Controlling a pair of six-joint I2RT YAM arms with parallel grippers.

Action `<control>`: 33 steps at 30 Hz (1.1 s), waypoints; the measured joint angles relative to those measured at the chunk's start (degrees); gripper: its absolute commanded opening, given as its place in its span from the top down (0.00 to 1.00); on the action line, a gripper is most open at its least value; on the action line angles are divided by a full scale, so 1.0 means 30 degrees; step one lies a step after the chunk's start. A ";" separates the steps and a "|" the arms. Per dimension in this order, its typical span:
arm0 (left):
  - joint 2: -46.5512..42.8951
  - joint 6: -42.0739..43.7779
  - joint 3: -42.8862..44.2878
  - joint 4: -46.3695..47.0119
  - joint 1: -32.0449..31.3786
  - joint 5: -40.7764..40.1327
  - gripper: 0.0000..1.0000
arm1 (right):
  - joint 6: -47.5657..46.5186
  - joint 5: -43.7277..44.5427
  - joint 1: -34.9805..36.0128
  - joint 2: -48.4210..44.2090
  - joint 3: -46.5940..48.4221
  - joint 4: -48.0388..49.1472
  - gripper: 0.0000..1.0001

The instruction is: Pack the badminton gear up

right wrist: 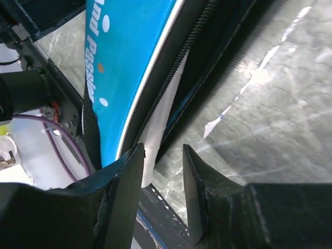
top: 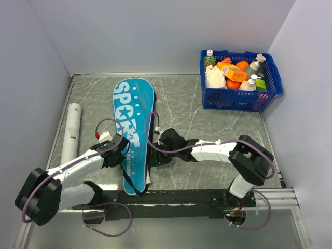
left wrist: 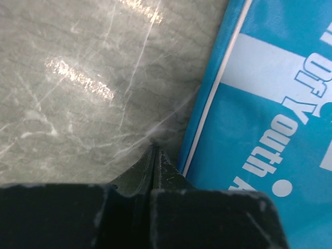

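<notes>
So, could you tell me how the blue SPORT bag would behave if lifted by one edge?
The blue SPORT bag looks like thin fabric, so it would probably sag, not stay stiff. Its zip gapes open in the right wrist view, so one side may lift alone. On the glossy table it would likely slide when pushed.

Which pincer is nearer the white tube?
Left. The left pincer is between the white tube and the blue bag; the right pincer is at the bag's far, zipper side.
</notes>
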 measured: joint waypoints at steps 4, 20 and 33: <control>-0.0036 0.0007 -0.0153 0.0699 0.0000 0.0095 0.99 | 0.0262 -0.0219 0.0168 0.0554 0.0007 0.0386 0.61; -0.0852 0.0066 -0.0860 0.1617 0.0015 0.0284 0.99 | 0.1056 -0.0576 0.0954 0.1727 0.0590 0.1064 0.63; -0.1945 0.0080 -0.1596 0.2055 0.0109 0.0590 0.99 | 0.3694 -0.2375 0.1202 0.3978 0.0554 0.5209 0.75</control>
